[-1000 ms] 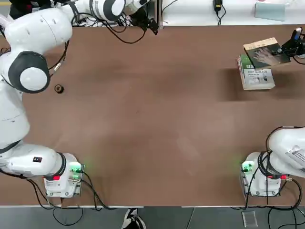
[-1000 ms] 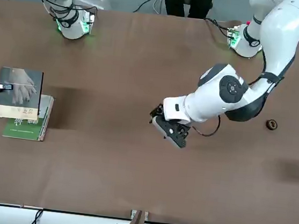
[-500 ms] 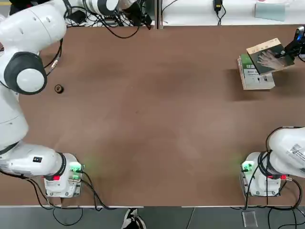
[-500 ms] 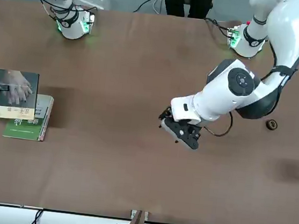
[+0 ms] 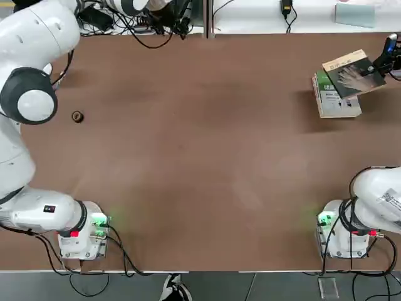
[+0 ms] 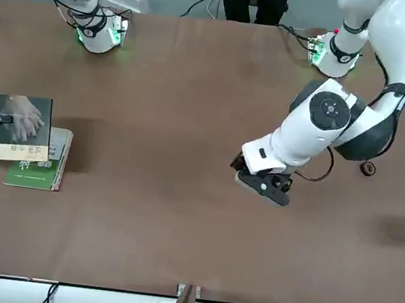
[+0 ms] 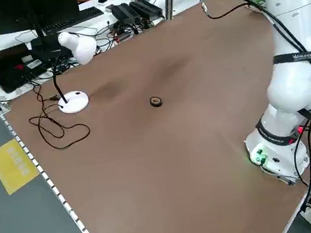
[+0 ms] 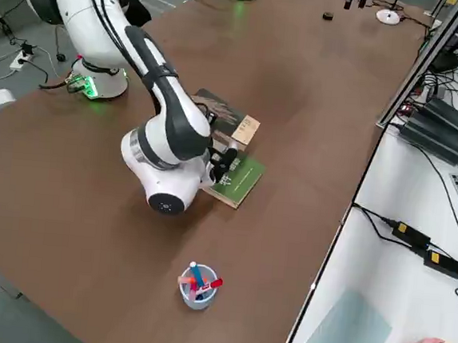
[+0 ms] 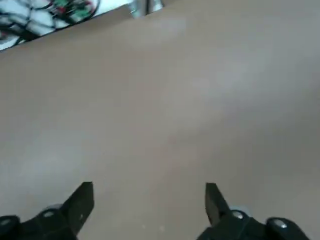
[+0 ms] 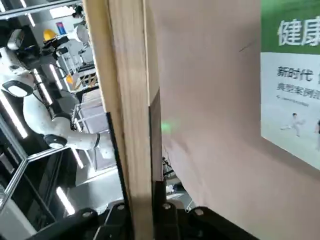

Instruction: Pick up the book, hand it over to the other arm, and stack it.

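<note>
The book [image 5: 352,71], dark grey-green with a pale hand picture and a tan band, hangs tilted just above a thicker green-and-white book [image 5: 335,101] at the table's far right. My right gripper [image 5: 383,61] is shut on its outer edge; in the right wrist view the book's edge [image 10: 127,115] runs up from between the fingers. From the front, the book [image 6: 19,128] overlaps the green-and-white book [image 6: 36,169]. My left gripper [image 6: 261,186] hovers over the far middle of the table, open, with nothing between its fingers [image 9: 82,202].
A small dark ring [image 5: 77,116] lies on the left half of the table. A cup of pens [image 8: 196,285] stands past the books near the right edge. A white desk lamp [image 7: 73,52] and cables sit on the table's left end.
My left gripper has opened wider and swung toward the robot's left along the far side. The book in my right gripper has shifted only slightly above the green-and-white book.
</note>
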{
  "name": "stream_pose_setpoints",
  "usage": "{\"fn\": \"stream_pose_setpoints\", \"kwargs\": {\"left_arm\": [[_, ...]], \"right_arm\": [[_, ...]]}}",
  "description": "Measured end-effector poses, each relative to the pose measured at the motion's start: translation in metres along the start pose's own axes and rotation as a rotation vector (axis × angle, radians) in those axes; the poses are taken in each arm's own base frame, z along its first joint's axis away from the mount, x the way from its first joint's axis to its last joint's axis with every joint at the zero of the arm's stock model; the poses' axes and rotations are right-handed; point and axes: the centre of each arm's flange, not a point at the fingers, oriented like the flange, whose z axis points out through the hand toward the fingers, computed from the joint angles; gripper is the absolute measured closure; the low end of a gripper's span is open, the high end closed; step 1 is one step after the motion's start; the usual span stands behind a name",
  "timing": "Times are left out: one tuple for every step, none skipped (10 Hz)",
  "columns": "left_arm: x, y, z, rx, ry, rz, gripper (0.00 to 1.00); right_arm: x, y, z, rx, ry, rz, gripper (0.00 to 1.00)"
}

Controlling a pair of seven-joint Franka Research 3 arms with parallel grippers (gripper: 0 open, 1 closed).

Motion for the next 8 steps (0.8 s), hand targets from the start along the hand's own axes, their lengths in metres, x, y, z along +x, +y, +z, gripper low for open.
{"fn": "stream_pose_setpoints", "kwargs": {"left_arm": [[-0.003,-0.002,-0.004,0.017,-0.017,-0.009,0.0],[-0.005,-0.01,-0.007,0.032,-0.034,-0.019,0.01],[-0.007,-0.023,-0.009,0.044,-0.052,-0.036,0.01],[-0.009,-0.038,-0.01,0.055,-0.067,-0.055,0.01],[-0.011,-0.052,-0.011,0.065,-0.078,-0.073,0.01],[-0.015,-0.065,-0.011,0.074,-0.089,-0.09,0.0],[-0.019,-0.078,-0.01,0.083,-0.098,-0.106,0.0],[-0.023,-0.09,-0.01,0.091,-0.105,-0.122,0.0]], "right_arm": [[0.004,0.004,0.004,0.016,-0.01,-0.007,0.84],[0.006,0.008,0.005,0.031,-0.018,-0.013,0.84],[0.006,0.012,0.002,0.042,-0.019,-0.018,0.84],[0.005,0.016,-0.003,0.051,-0.018,-0.025,0.84],[0.003,0.019,-0.009,0.058,-0.013,-0.03,0.84],[0.001,0.023,-0.015,0.06,-0.002,-0.033,0.84],[-0.001,0.028,-0.021,0.064,0.008,-0.035,0.84],[-0.002,0.035,-0.025,0.067,0.014,-0.033,0.84]]}}
